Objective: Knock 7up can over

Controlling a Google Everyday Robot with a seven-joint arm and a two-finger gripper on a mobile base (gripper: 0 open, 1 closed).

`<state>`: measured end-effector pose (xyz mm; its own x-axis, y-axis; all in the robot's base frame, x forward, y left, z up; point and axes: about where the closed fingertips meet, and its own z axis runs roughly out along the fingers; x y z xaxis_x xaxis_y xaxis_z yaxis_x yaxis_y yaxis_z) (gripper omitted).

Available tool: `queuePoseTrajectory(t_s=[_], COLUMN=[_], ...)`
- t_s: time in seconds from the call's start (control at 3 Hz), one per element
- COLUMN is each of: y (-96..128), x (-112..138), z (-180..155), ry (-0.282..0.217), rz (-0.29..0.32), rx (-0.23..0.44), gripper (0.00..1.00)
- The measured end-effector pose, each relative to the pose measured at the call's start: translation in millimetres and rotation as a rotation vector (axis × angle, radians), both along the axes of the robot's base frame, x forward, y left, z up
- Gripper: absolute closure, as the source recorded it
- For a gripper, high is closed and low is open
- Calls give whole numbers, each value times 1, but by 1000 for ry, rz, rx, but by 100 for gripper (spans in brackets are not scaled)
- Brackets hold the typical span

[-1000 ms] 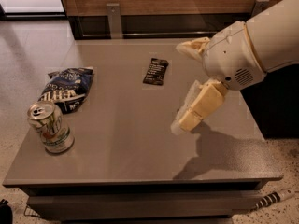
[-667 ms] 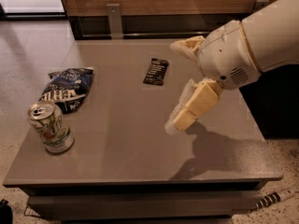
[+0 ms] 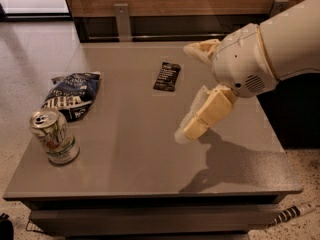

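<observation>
The 7up can (image 3: 53, 136) stands upright near the front left corner of the grey table (image 3: 130, 154); its silver top with pull tab faces up. My gripper (image 3: 185, 91) hovers over the middle right of the table, well to the right of the can and apart from it. Its two cream fingers are spread wide, one (image 3: 200, 49) at the back and one (image 3: 205, 114) at the front, with nothing between them. The white arm reaches in from the right.
A dark blue crinkled chip bag (image 3: 72, 94) lies just behind the can. A flat black snack-bar wrapper (image 3: 167, 76) lies at the table's middle back, left of the gripper. A wooden wall with metal brackets runs behind the table.
The gripper has drifted a little to the left, toward the table's middle. The can, bag and wrapper have not moved.
</observation>
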<state>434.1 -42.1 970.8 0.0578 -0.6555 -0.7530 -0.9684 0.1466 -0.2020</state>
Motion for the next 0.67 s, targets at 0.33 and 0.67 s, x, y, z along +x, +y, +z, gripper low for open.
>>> queuePoseTrajectory(t_s=[0.33, 0.67], y=[20, 47], x=[15, 32], z=[-11, -24], ry=[-20, -11], rz=[13, 51], rx=[59, 105], gripper=[0, 0])
